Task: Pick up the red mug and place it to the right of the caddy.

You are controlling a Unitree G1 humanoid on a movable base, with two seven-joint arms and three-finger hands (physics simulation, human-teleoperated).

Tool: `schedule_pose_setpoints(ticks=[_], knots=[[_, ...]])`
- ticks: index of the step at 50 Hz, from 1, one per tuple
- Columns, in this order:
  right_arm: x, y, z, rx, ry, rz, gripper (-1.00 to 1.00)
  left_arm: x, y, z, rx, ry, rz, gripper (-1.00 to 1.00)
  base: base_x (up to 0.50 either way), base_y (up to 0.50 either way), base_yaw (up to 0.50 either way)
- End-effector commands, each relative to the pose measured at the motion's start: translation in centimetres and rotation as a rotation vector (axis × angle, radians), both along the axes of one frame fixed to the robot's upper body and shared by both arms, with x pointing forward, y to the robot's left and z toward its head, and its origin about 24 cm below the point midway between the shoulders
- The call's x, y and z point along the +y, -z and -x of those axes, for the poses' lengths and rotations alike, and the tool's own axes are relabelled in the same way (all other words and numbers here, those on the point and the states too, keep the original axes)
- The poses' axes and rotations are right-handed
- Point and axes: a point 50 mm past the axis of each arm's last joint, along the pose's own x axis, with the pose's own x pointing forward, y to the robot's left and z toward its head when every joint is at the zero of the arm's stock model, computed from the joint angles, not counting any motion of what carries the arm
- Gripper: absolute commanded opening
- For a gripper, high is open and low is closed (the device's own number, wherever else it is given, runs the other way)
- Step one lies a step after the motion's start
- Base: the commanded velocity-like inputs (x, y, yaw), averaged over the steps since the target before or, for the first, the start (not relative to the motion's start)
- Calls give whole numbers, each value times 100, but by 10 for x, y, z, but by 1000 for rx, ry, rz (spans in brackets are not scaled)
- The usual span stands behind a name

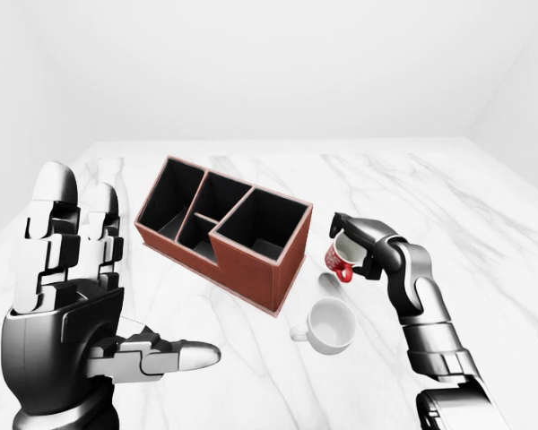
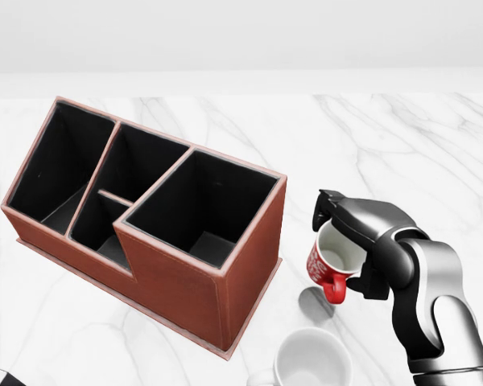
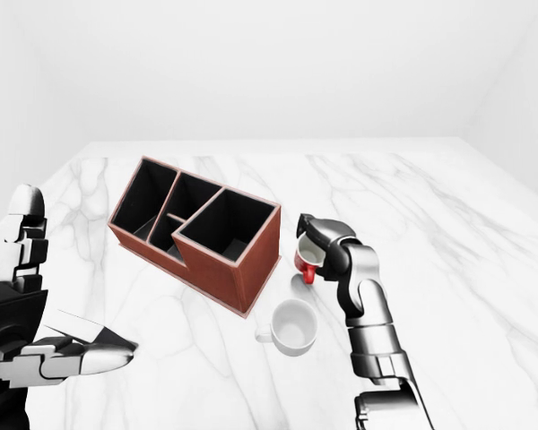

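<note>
Half done, I'd judge — my right hand (image 2: 350,249) grips the small red mug (image 2: 332,261), lifted off the white marble worktop (image 2: 435,145) just right of the brown compartmented caddy (image 2: 185,281). Setting down remains; left hand (image 1: 72,296) open, idle.

You have a white mug (image 1: 332,324) lying on the marble table (image 1: 484,224) (white with grey veins), its opening facing up and its handle pointing to the left of the left-eye view.
</note>
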Motion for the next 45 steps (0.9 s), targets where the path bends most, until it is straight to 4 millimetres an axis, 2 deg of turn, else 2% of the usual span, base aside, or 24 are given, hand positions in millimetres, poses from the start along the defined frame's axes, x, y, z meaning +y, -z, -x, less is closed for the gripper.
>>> schedule_pose_setpoints(ticks=[1,10,19,36,45], knots=[[2,5,-4,28,9,44,-100,0,-1,0,-6,2,3,100,0,0,0],[11,16,-8,78,-13,29,-100,0,1,1,11,7,7,100,0,0,0],[11,29,-16,163,-13,-8,-100,0,1,0,7,9,14,100,0,0,0],[10,30,-26,206,-11,-41,-100,0,1,0,12,14,16,100,0,0,0],[3,37,-27,248,8,-49,-100,-1,2,1,17,14,14,100,0,0,0]])
